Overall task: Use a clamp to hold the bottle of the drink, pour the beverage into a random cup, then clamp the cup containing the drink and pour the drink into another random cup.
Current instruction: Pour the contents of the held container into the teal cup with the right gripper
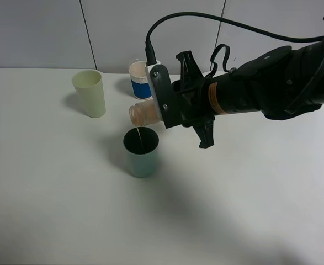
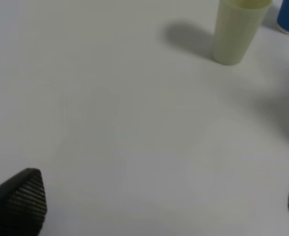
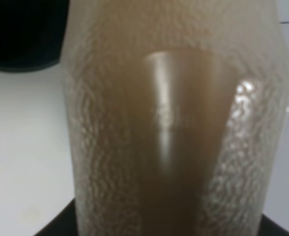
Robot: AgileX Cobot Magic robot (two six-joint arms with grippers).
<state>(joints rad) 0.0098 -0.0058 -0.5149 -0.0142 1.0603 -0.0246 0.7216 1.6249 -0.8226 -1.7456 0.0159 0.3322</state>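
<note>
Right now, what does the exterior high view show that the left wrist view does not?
Only the exterior high view: the right gripper clamped on the tilted bottle, a thin stream falling into the green cup. Only the left wrist view: the left gripper, open above the table. Both: the pale yellow cup and the blue cup on that table.

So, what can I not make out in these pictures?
- bottle: exterior high view, its body is hidden inside the right gripper; right wrist view, too close and blurred.
- blue cup: partly behind the gripper; cut by the edge in the left wrist view.
- green cup: dark inside, drink level unclear.
</note>
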